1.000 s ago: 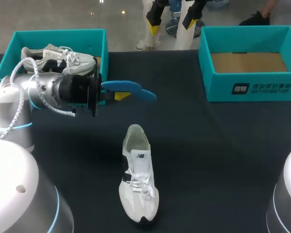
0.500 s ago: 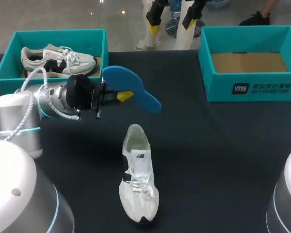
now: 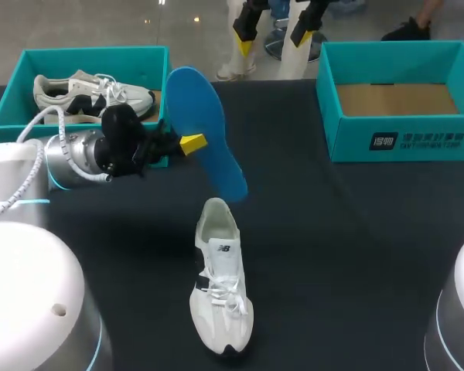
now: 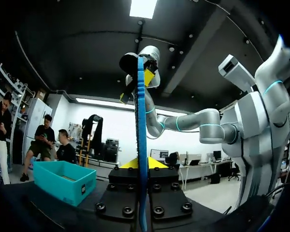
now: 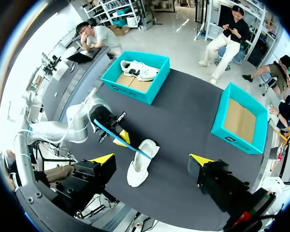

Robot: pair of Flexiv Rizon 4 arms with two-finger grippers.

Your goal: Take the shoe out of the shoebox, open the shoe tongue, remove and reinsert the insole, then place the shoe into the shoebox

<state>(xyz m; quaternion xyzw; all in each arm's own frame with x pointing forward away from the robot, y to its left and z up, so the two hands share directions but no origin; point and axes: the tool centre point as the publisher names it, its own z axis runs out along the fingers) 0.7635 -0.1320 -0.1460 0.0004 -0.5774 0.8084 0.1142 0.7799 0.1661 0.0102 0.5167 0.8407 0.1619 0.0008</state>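
Above dark table [image 3: 332, 232], blue insole [image 3: 205, 131] stands clamped between left fingers [image 3: 192, 142].

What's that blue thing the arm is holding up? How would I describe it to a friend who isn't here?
On the black table, look beside the teal shoebox at the left that holds a second shoe. There the left gripper pinches the insole, held in the air near the white shoe lying on the table. It is the only flat, bright blue, foot-shaped piece in sight.
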